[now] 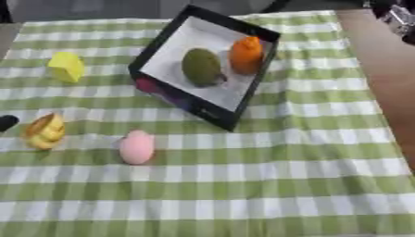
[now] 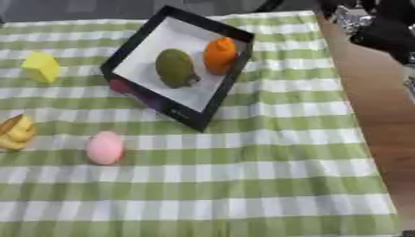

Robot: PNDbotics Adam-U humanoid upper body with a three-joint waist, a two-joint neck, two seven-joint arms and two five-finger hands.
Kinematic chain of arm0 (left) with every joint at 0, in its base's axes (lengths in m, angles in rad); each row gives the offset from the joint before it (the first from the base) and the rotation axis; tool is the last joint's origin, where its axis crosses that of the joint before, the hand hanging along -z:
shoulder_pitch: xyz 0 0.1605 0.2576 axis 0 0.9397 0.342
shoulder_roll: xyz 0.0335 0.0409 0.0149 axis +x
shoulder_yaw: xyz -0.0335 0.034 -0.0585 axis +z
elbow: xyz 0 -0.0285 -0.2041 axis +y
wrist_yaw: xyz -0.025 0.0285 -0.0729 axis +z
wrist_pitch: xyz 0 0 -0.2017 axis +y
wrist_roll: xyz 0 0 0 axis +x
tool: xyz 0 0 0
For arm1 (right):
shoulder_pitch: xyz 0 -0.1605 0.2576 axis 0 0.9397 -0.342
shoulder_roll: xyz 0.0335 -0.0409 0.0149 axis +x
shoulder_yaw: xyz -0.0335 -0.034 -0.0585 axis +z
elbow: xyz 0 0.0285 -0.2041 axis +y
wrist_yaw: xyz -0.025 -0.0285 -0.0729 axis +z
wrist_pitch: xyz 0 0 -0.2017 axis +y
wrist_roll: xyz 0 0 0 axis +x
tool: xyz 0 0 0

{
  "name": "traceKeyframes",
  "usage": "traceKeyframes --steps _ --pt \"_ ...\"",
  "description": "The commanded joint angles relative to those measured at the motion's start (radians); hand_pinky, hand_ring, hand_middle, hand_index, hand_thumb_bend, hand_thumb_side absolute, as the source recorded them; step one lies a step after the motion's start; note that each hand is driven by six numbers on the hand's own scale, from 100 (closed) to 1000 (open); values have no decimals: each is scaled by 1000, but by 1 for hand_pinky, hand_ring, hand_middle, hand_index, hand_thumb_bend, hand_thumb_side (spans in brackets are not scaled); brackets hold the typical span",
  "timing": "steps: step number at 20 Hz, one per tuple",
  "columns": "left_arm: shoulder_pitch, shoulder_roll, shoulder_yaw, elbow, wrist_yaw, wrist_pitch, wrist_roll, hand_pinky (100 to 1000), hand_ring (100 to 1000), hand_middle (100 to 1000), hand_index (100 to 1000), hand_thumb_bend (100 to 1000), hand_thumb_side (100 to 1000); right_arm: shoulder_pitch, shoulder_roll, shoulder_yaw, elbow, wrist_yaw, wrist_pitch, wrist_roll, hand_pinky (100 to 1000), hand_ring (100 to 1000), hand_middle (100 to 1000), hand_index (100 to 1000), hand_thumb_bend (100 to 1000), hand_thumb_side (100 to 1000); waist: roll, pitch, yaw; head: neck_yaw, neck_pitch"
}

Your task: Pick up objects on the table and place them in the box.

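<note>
While the box [image 1: 154,53] sits far-centre, broad checked cloth [image 1: 308,185] lies open right; left hand's [image 1: 6,122] grip unclear.

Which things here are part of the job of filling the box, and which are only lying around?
Part of the job: box; green object and orange object already inside; yellow block, yellow-orange object, pink object on the cloth.

Only lying around: checked cloth.
</note>
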Motion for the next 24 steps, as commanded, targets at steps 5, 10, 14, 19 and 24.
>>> traceKeyframes --steps 5,10,14,19,24 --pt "34 228 -9 -116 101 15 -115 938 813 765 837 686 161 -7 -7 -8 -24 6 12 1 982 829 715 795 274 320 4 -31 -9 12 -3" --pt "25 290 9 -146 156 97 -199 928 805 748 823 633 100 -15 5 -1 -21 1 17 12 982 826 711 794 274 322 0 -32 -21 31 -3" --pt "-48 250 -43 -117 143 165 -248 920 804 747 818 631 100 -16 9 2 -19 -1 20 18 983 824 708 793 275 323 1 -34 -27 41 -3" --pt "-114 196 -104 -67 109 212 -284 915 803 752 819 640 100 -16 14 2 -18 -2 24 21 983 822 705 792 274 325 3 -31 -30 46 -3" --pt "-114 186 -120 -46 111 212 -297 914 801 759 826 673 100 -16 16 2 -17 -2 27 24 984 822 705 791 274 327 5 -25 -27 42 -3"
